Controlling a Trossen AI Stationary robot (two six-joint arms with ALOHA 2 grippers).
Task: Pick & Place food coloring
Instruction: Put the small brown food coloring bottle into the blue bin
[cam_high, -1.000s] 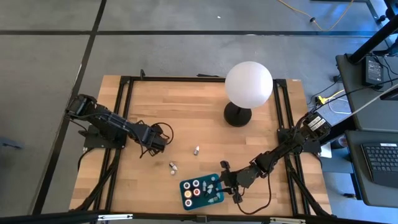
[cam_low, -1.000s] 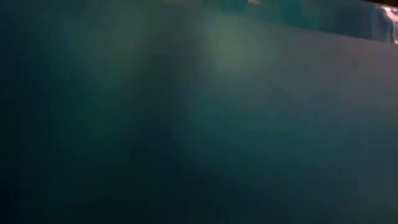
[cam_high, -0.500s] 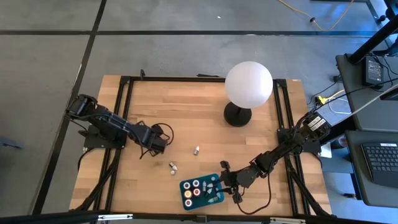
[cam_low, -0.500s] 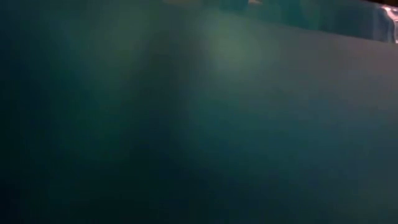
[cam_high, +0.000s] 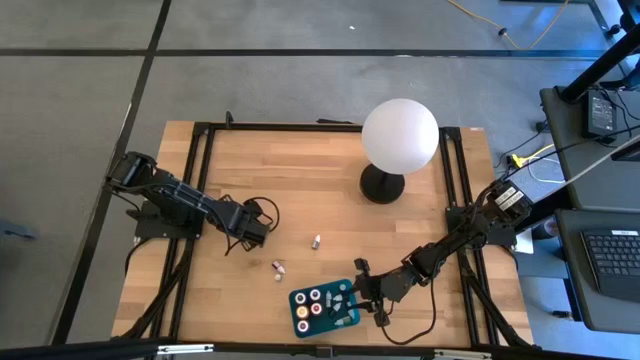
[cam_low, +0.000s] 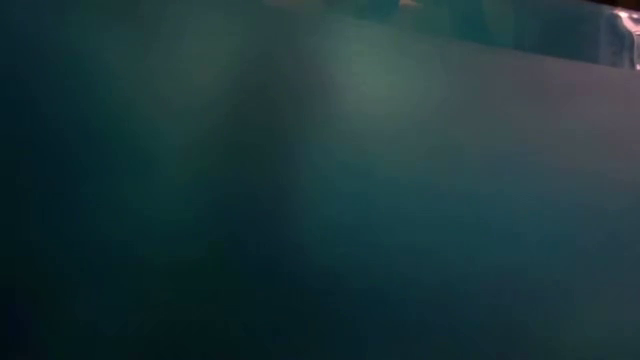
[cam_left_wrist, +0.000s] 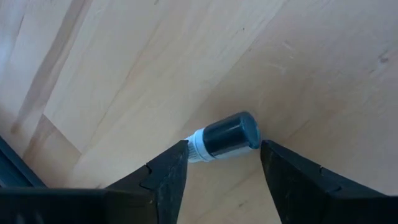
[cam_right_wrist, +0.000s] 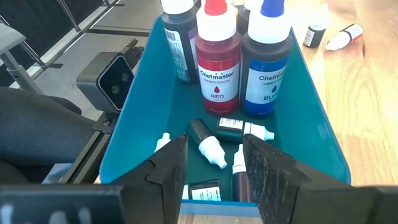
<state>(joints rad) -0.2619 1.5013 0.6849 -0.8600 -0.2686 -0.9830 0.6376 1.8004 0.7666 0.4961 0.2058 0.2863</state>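
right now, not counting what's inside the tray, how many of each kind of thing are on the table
globe lamp: 1
teal tray: 1
loose small bottles outside the tray: 4, three in the open and one lying at the open left gripper
total: 6

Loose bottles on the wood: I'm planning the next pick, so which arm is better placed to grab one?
Left. The left gripper is open, its fingers either side of a dark bottle lying on the table. The right gripper is open over the teal tray, away from the loose bottles.
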